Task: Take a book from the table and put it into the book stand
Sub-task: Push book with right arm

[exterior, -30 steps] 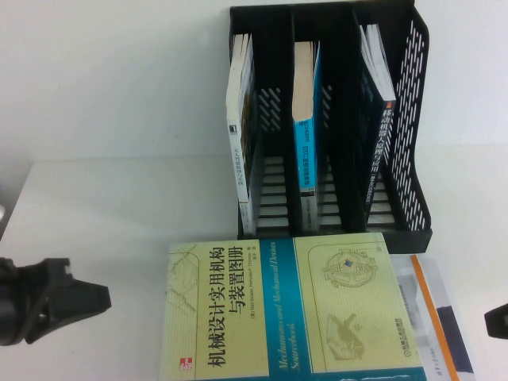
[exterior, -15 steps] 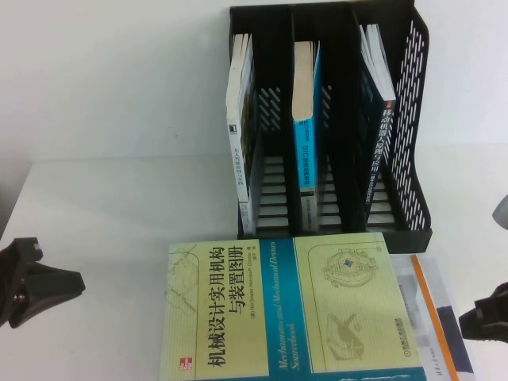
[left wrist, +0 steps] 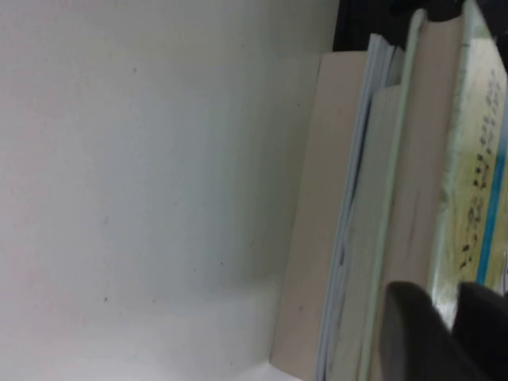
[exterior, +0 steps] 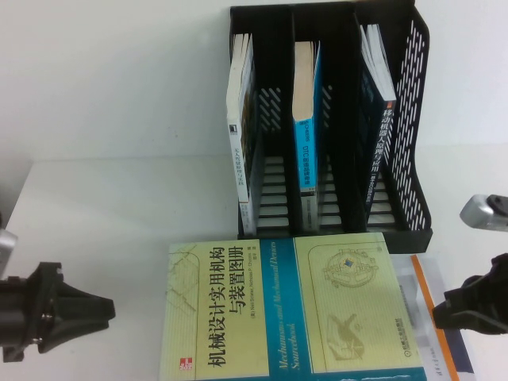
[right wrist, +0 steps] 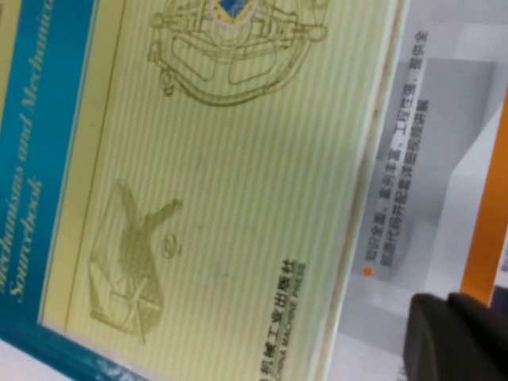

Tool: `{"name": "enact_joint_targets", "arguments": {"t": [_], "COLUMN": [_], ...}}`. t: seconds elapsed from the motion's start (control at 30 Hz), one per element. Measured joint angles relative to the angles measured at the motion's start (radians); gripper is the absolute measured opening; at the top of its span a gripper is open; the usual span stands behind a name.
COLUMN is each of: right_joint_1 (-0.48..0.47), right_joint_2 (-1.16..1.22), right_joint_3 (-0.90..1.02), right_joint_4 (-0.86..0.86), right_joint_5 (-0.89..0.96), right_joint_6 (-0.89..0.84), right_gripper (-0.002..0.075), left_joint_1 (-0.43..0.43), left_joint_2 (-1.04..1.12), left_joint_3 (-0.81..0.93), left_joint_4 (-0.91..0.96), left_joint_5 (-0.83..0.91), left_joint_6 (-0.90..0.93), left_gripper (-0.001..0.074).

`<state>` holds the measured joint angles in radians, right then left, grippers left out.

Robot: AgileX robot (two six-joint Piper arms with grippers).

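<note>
Pale yellow-green thick book (exterior: pixel 282 305) with a blue band and dark Chinese title lies flat on top of other books on the plain white desk (exterior: pixel 119 206), near edge of the high view, just in front of the black plastic three-slot book stand (exterior: pixel 413 127). Each slot of that stand holds one upright volume: a white-spined book (exterior: pixel 240 151) in my left slot, a blue-spined book with yellowed pages (exterior: pixel 305 135) in the middle, a dark-covered book (exterior: pixel 377 119) in my right slot. A white book with an orange stripe (exterior: pixel 440 317) lies under the thick book's right edge, partly showing. My left pincer (exterior: pixel 99 311) sits low over the desk, just left of the thick book, tips pointing toward it and pressed together. My right pincer (exterior: pixel 440 313) sits over the orange-striped book, just right of the thick book, its tips likewise drawn together. Neither grips anything.
</note>
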<state>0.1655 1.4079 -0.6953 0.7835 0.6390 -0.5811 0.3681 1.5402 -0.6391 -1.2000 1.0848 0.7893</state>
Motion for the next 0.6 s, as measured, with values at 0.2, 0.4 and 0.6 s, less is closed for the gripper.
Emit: {"name": "enact_joint_targets", "arguments": {"t": [0.2, 0.4, 0.6], "right_joint_1": [0.000, 0.000, 0.000], "right_joint_2": [0.072, 0.124, 0.160], "right_joint_3": [0.000, -0.005, -0.038], "right_joint_4": [0.086, 0.132, 0.152], "right_joint_5": [-0.003, -0.003, 0.042], "right_joint_6": [-0.066, -0.082, -0.087], "right_gripper": [-0.0003, -0.0003, -0.0003], "left_joint_1": [-0.065, -0.139, -0.216], "left_joint_2": [0.103, 0.196, 0.260], "left_joint_3": [-0.002, -0.006, -0.009], "left_joint_4": [-0.026, -0.122, -0.231], "left_joint_5": [0.024, 0.061, 0.063], "left_joint_6": [0.030, 0.118, 0.196], "left_gripper": [0.0475, 0.0629, 0.0643]}}
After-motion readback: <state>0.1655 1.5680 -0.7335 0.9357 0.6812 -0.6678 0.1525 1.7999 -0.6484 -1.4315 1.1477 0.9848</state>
